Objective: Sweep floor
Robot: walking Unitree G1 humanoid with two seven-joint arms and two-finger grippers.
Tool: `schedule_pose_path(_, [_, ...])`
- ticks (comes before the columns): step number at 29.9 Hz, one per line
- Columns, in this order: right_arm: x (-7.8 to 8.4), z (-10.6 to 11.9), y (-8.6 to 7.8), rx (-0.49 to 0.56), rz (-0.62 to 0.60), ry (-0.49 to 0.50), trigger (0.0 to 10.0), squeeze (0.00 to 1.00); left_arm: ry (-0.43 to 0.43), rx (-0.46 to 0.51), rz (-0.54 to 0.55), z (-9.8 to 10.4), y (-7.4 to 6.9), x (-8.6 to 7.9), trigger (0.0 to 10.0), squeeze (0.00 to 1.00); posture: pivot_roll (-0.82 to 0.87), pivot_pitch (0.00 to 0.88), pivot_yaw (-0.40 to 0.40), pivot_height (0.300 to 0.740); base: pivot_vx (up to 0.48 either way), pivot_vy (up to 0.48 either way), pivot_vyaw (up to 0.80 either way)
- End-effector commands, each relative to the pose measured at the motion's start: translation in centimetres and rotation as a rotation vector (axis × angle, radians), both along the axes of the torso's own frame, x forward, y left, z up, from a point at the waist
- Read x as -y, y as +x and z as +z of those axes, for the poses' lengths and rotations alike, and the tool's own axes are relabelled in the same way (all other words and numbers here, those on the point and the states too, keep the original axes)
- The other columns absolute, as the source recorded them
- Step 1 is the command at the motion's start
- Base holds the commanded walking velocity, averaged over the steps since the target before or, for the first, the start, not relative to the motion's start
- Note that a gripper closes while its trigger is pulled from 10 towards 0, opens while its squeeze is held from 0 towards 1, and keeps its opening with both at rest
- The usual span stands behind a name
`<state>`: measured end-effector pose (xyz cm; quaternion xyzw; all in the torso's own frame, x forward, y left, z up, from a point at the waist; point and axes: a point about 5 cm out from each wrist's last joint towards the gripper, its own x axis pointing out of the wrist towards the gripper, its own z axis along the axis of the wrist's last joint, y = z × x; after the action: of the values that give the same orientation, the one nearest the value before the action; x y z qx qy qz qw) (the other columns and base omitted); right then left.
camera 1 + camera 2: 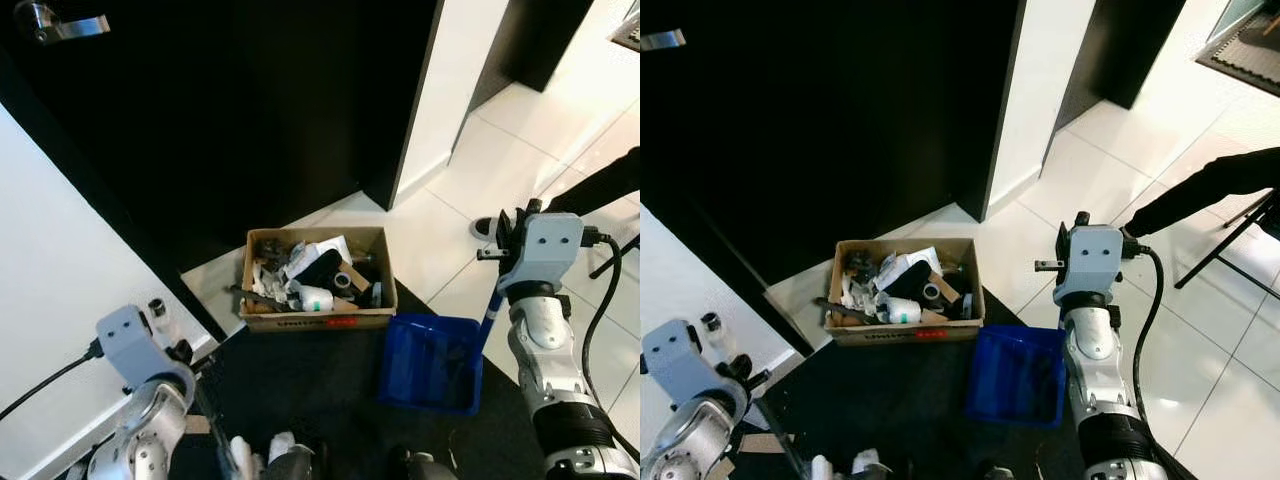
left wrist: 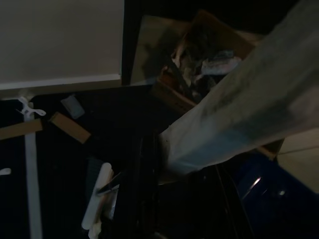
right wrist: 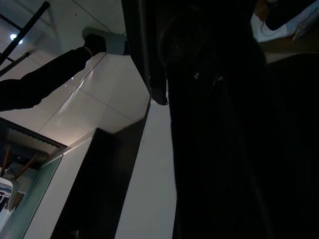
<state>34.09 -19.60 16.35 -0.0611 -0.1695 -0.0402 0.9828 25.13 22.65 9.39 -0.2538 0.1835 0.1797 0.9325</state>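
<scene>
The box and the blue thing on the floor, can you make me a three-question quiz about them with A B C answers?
1. Where is the blue dustpan compared with the cardboard box?
A. Inside it
B. On the floor beside it, on the robot's right
C. On top of it

2. What colour is the mat under the dustpan?
A. Black
B. Red
C. Yellow

3. What state is the cardboard box in?
A. Closed with tape
B. Open and empty
C. Open and full of rubbish

Answers:
1 B, the dustpan lies just past the box's right corner.
2 A, the mat is dark next to the white tiles.
3 C, its top is open and scraps are piled inside.
</scene>
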Motion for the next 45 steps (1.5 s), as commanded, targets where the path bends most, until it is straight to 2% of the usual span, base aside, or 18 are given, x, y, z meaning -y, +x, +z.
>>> schedule_pose_path(1, [-2.1,-1.0,-0.5,-0.02,0.131,-0.015,10.0,0.0,-0.145,0.029,-0.034,-0.1,0.7,1.8,10.0,0.0,0.04,0.269,0.032,0.74,0.0,0.0,0.0])
schedule_pose_path(3, [-4.0,-2.6,-1.1,-0.065,0.25,-0.073,10.0,0.0,-0.164,0.039,-0.024,0.4,1.4,2.1,10.0,0.0,0.04,0.274,0.039,0.74,0.0,0.0,0.0])
schedule_pose_path(4, [-4.0,-2.6,-1.1,-0.065,0.25,-0.073,10.0,0.0,-0.164,0.039,-0.024,0.4,1.4,2.1,10.0,0.0,0.04,0.274,0.039,0.74,0.0,0.0,0.0])
schedule_pose_path(5, [-4.9,-3.3,-1.3,-0.083,0.286,-0.103,10.0,0.0,-0.177,0.037,-0.017,0.6,1.7,2.3,10.0,0.0,0.05,0.279,0.048,0.74,0.0,0.0,0.0])
schedule_pose_path(7, [-5.2,-3.5,-1.4,-0.085,0.29,-0.111,10.0,0.0,-0.181,0.035,-0.014,0.6,1.7,2.4,10.0,0.0,0.05,0.279,0.048,0.74,0.0,0.0,0.0])
schedule_pose_path(14, [-8.0,-4.5,-1.3,-0.095,0.341,-0.169,10.0,0.0,-0.236,0.041,-0.004,1.1,2.4,3.4,10.0,0.0,0.07,0.284,0.063,0.74,0.0,0.0,0.0])
schedule_pose_path(16, [-8.2,-4.5,-1.3,-0.093,0.347,-0.176,10.0,0.0,-0.244,0.042,-0.001,1.2,2.5,3.5,10.0,0.0,0.07,0.284,0.063,0.74,0.0,0.0,0.0])
schedule_pose_path(19, [-8.1,-4.9,-1.2,-0.101,0.323,-0.22,10.0,0.0,-0.302,0.062,0.0,1.9,3.2,4.3,10.0,0.0,0.08,0.284,0.064,0.74,0.0,0.0,0.0])
schedule_pose_path(22, [-8.0,-4.9,-1.2,-0.098,0.307,-0.238,10.0,0.0,-0.312,0.069,-0.008,2.1,3.4,4.6,10.0,0.0,0.08,0.284,0.064,0.74,0.0,0.0,0.0])
schedule_pose_path(23, [-7.3,-5.0,-1.2,-0.095,0.285,-0.243,10.0,0.0,-0.33,0.087,-0.028,2.7,3.7,5.1,10.0,0.0,0.08,0.286,0.065,0.74,0.0,0.0,0.0])
schedule_pose_path(29, [-6.3,-6.2,-1.7,-0.116,0.235,-0.237,10.0,0.0,-0.355,0.104,-0.055,3.9,4.1,5.8,10.0,0.0,0.1,0.307,0.097,0.74,0.0,0.0,0.0])
schedule_pose_path(36, [-7.0,-6.5,-1.9,-0.098,0.21,-0.247,10.0,0.0,-0.356,0.114,-0.073,5.0,4.5,5.7,10.0,0.0,0.13,0.339,0.135,0.74,0.0,0.0,0.0])
schedule_pose_path(39, [-7.3,-6.5,-1.8,-0.085,0.192,-0.244,10.0,0.0,-0.375,0.138,-0.099,5.8,5.2,5.8,10.0,0.0,0.15,0.351,0.145,0.74,0.0,0.0,0.0])
schedule_pose_path(45, [-8.0,-7.9,-2.1,-0.143,0.208,-0.222,10.0,0.0,-0.401,0.116,-0.121,5.6,6.0,6.6,10.0,0.0,0.14,0.346,0.146,0.74,0.0,0.0,0.0])
